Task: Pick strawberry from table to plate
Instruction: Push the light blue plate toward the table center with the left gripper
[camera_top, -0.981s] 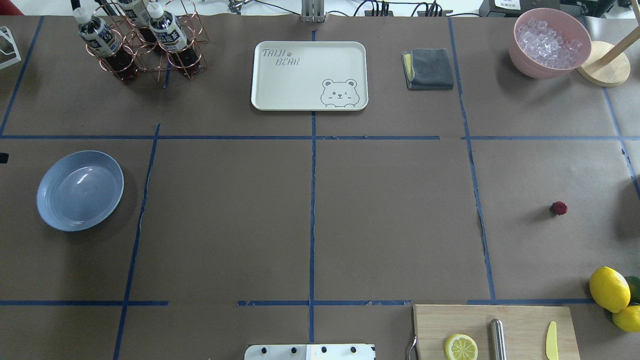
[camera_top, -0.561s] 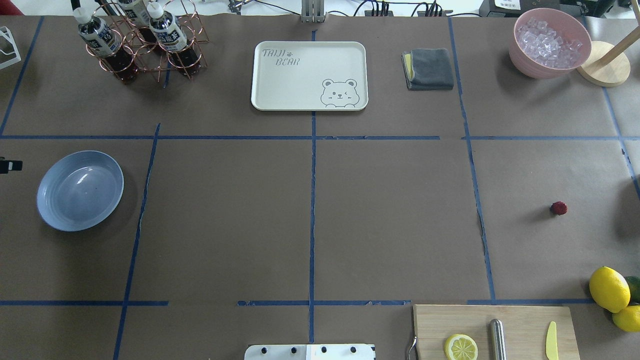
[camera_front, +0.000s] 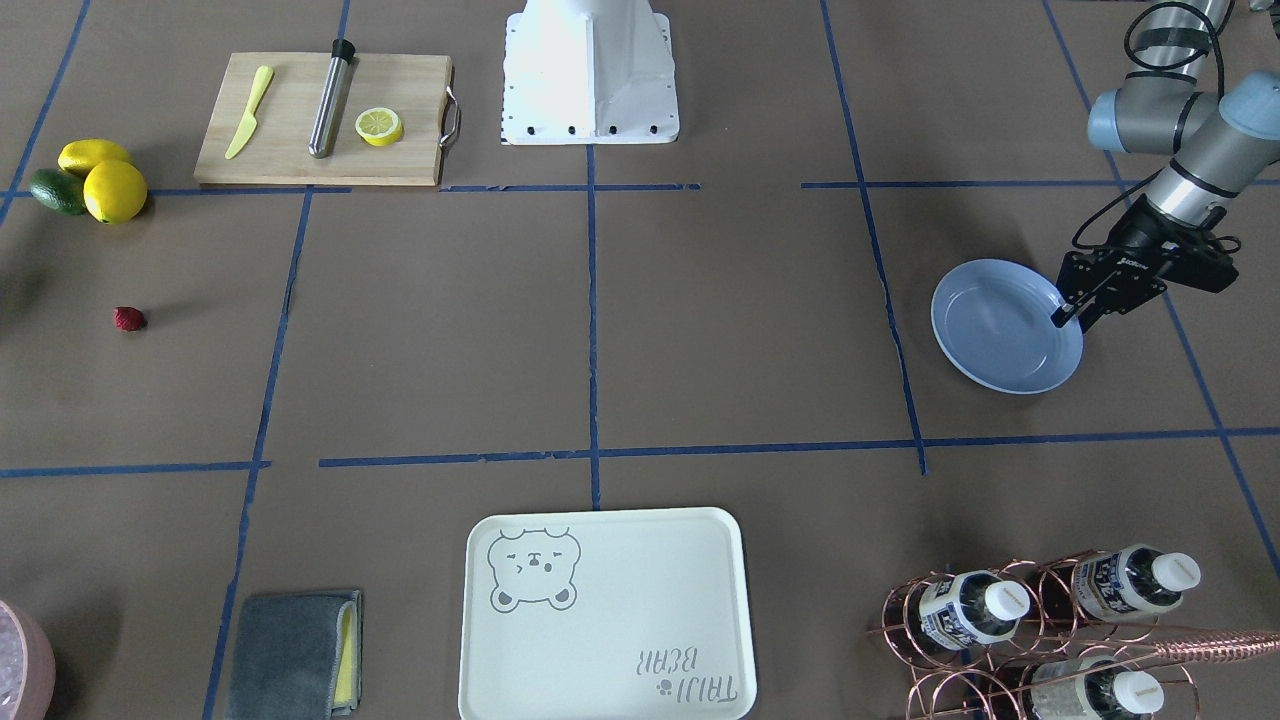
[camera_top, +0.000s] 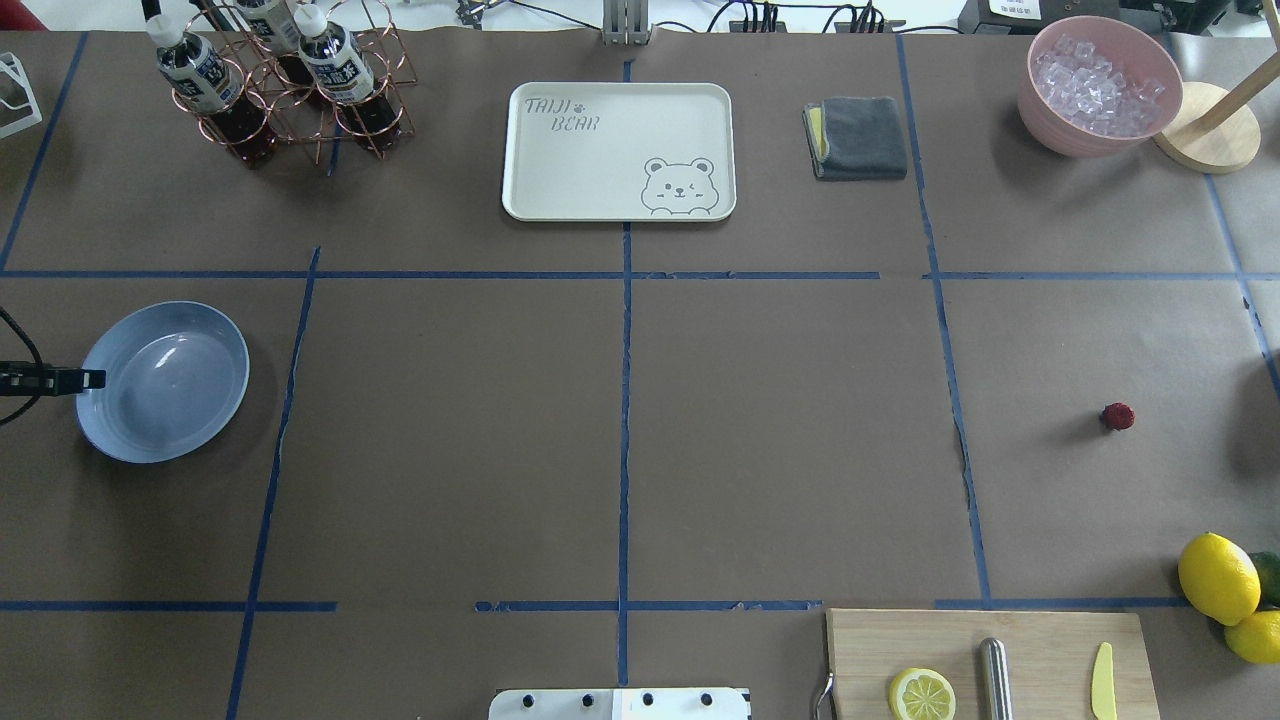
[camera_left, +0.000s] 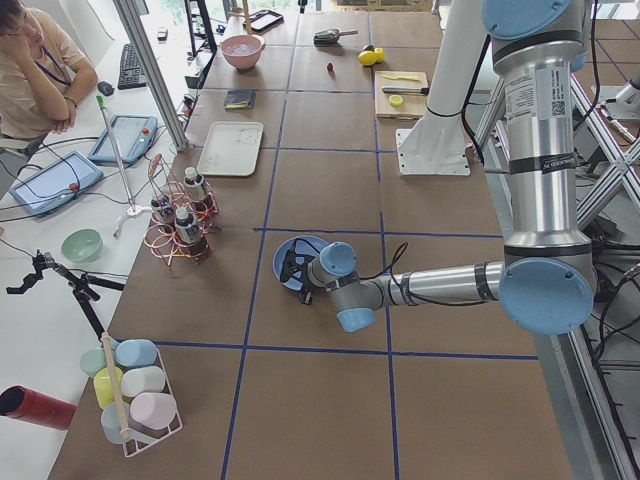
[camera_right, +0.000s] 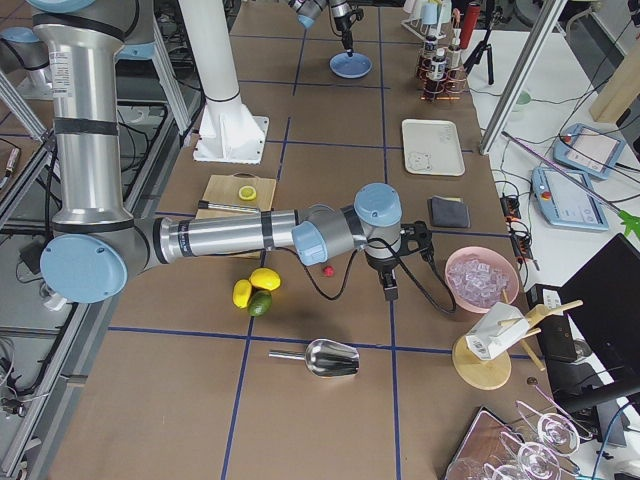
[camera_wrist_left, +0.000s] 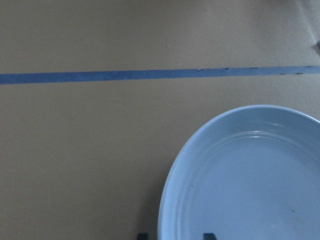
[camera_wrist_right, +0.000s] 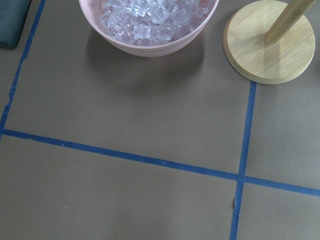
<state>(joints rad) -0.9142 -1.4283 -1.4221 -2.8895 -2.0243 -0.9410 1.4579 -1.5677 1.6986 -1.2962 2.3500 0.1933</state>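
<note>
The small red strawberry (camera_top: 1118, 416) lies alone on the brown table (camera_top: 780, 440) at the far right, also visible in the front view (camera_front: 128, 319) and the right side view (camera_right: 327, 270). At the far left sits the light-blue plate (camera_top: 160, 400), with nothing in it. My left gripper (camera_top: 90, 379) is low at the plate's outer rim and closing. In the left wrist view its fingertips (camera_wrist_left: 142, 235) straddle that rim (camera_wrist_left: 167, 220). My right gripper (camera_right: 390, 292) hangs near the strawberry, toward the pink bowl. It shows in the right side view, and it is wide open.
A cream bear tray (camera_top: 618, 150) and a folded grey cloth (camera_top: 856, 137) lie at the back. A pink bowl of ice (camera_top: 1098, 85), a wooden stand (camera_top: 1210, 130) and a copper bottle rack (camera_top: 290, 85) are there too. Lemons (camera_top: 1218, 578) and a cutting board (camera_top: 990, 660) sit front right.
My left gripper has come in from the view's left edge and reached the plate's rim. The strawberry has not moved.
</note>
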